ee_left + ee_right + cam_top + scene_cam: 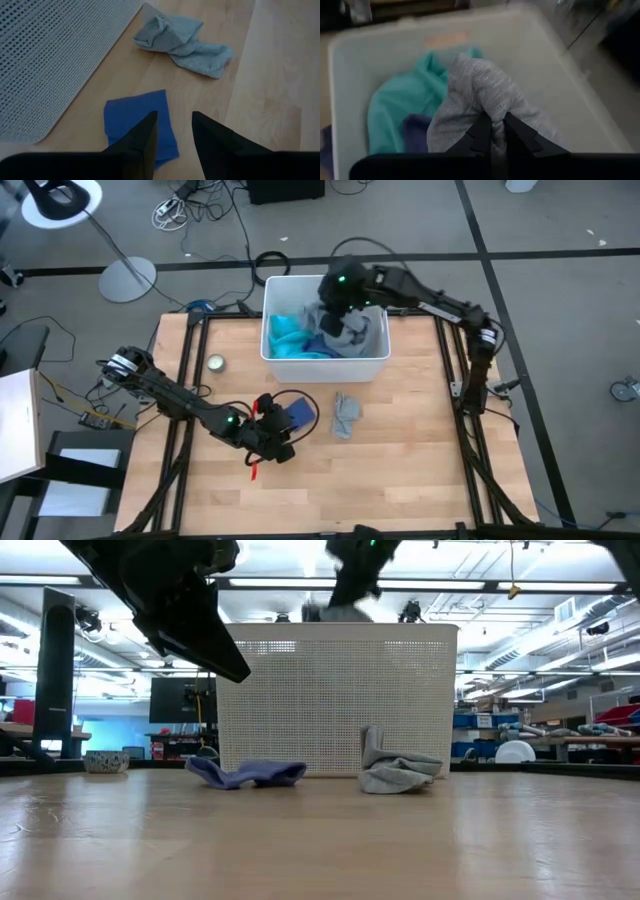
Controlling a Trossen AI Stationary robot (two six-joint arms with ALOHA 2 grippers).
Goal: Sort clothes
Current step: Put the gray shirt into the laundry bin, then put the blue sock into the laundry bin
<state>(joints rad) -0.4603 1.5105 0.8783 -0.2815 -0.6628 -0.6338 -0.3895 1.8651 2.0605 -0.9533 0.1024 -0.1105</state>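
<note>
Right gripper (492, 131) closed on grey top (485, 95) above bin (275, 290); left gripper (172, 131) open over blue piece (137, 117).

No legible text, label, brand, number or sign in any view. Bin (600, 95) carries an orange patch on its far rim in the right wrist view, too blurred to read. Screens and shelves behind the table in the low view show no readable characters. Clothes show no readable print.
</note>
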